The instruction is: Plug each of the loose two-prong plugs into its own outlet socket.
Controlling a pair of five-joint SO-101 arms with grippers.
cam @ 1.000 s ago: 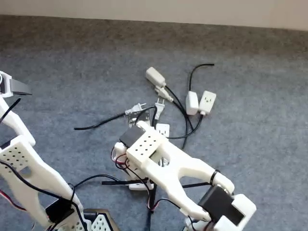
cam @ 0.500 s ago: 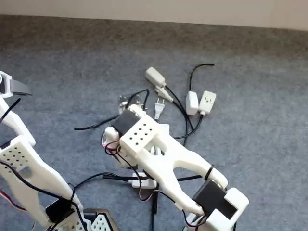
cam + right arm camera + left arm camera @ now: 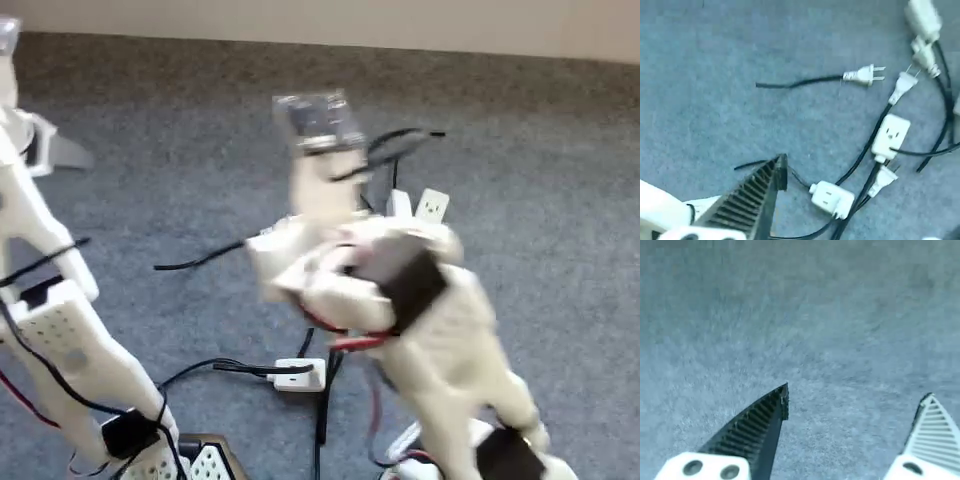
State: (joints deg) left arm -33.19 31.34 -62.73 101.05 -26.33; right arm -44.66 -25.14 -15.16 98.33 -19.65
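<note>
My right gripper hangs blurred and raised over the middle of the grey carpet. In the right wrist view its black finger shows with nothing against it, and the jaws stand wide. Below it lie a loose two-prong plug on a black cord, a second plug, a white outlet socket, another socket and a third plug. My left gripper is open above bare carpet, holding nothing.
A white socket with a black cord lies near the front. Two more white sockets sit at the back right. A white adapter with a plug at it lies farther off. The left arm stands at the left edge.
The right arm has swung up from low over the sockets and cords to a raised, blurred pose farther back. The left arm has shifted slightly upward.
</note>
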